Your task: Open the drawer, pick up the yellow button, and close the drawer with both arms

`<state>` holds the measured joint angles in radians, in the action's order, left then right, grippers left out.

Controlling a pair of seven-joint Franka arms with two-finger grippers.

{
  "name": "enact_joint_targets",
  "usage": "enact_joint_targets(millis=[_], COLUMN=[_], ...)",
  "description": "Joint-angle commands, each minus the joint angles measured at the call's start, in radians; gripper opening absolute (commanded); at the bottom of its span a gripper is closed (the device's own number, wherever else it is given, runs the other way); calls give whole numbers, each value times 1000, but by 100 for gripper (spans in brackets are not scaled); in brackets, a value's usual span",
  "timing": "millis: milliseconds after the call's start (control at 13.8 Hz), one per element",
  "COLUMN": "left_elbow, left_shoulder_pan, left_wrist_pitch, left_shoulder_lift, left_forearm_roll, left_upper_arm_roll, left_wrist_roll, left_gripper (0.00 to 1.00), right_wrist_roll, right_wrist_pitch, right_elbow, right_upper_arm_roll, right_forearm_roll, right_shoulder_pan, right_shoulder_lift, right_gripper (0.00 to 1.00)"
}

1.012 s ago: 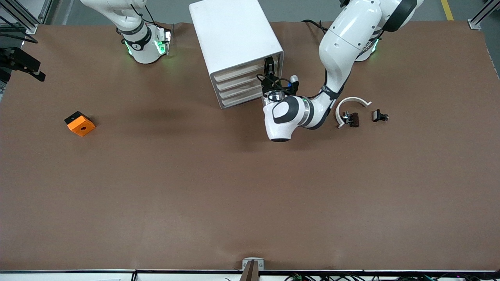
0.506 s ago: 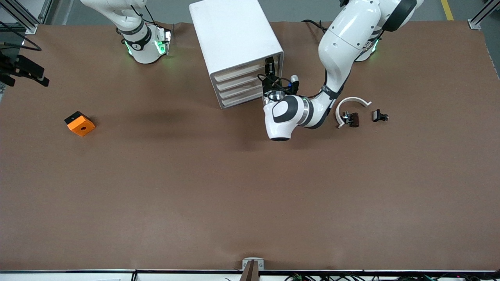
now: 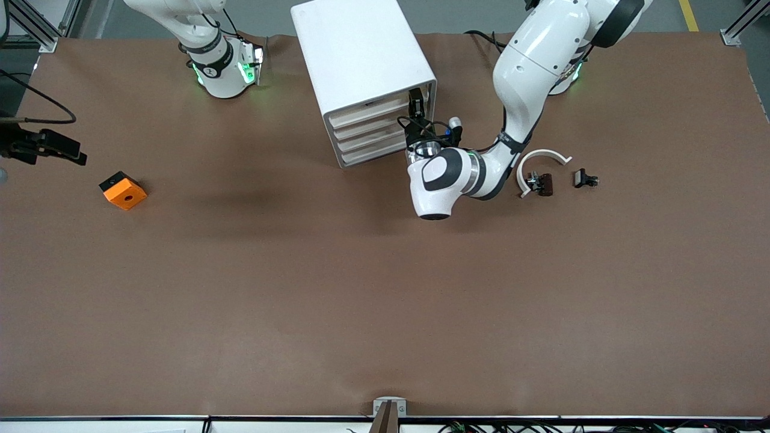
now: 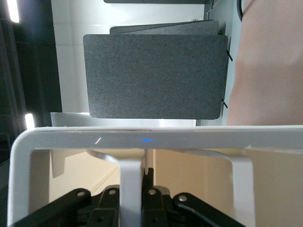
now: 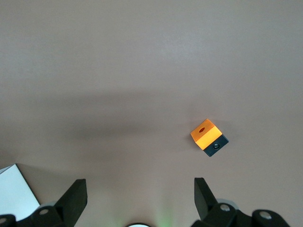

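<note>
Brown paper covers the table (image 3: 385, 300), bare along the edge nearest the front camera. Farther up, toward the right arm's end, lies an orange block (image 3: 123, 190). The right gripper (image 5: 140, 203) hangs beside it, fingers wide apart and holding nothing. Over the last second it has drifted along that end of the table to just beside the block, which I read as an approach to it, the task's yellow button. Toward the left arm's end lie two small black clips (image 3: 544, 183) and a curved white band (image 3: 541, 157), well apart from the action. Farther still, the left arm has reached over to the front of the white cabinet (image 3: 361, 54), and its wrist has eased slightly toward the front camera since a second ago. The left gripper (image 3: 415, 113) sits at the cabinet's front corner, by what I take to be the uppermost drawer (image 3: 367, 114). In the left wrist view its fingers (image 4: 106, 201) are drawn together on a white upright strip, apparently that drawer's handle. All four drawers look pushed in, so the small shift suggests the pull is only beginning. Nothing inside any drawer is visible. The button shows in the front and right wrist views. It lies on the table near the right gripper; the opening step is in hand and the rest remains.
</note>
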<state>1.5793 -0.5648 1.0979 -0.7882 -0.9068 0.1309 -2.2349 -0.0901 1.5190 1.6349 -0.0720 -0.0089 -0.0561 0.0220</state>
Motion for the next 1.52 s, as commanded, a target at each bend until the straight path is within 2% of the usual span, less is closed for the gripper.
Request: enact_joint_targets(millis=[0, 361, 506, 650, 1012, 1301, 1445], left_elbow=[-53, -97, -127, -147, -147, -147, -147], left_shoulder_pan=[26, 109, 123, 134, 152, 152, 155], left_wrist_pitch=[27, 31, 48, 50, 53, 63, 65], left_shoulder_lift=[-2, -29, -35, -40, -45, -46, -46], left_forearm_roll=[16, 19, 19, 17, 25, 28, 45], left_upper_arm_roll=[-11, -19, -57, -85, -85, -85, -85], left_wrist_roll=[1, 0, 1, 3, 8, 9, 24], left_gripper=[0, 0, 0, 0, 0, 0, 7], right_wrist_roll=[-5, 1, 13, 58, 182, 470, 587], right_wrist_pitch=[-14, 3, 1, 4, -3, -23, -43], right_elbow=[-50, -50, -50, -50, -50, -50, -50], right_upper_arm_roll=[3, 3, 4, 4, 15, 15, 17], right_forearm_roll=[-13, -2, -2, 1, 6, 10, 65], right_shoulder_pan=[-24, -36, -28, -24, -14, 152, 228], right_shoulder_lift=[59, 79, 78, 78, 75, 49, 32], right_gripper=[100, 100, 100, 100, 100, 100, 100])
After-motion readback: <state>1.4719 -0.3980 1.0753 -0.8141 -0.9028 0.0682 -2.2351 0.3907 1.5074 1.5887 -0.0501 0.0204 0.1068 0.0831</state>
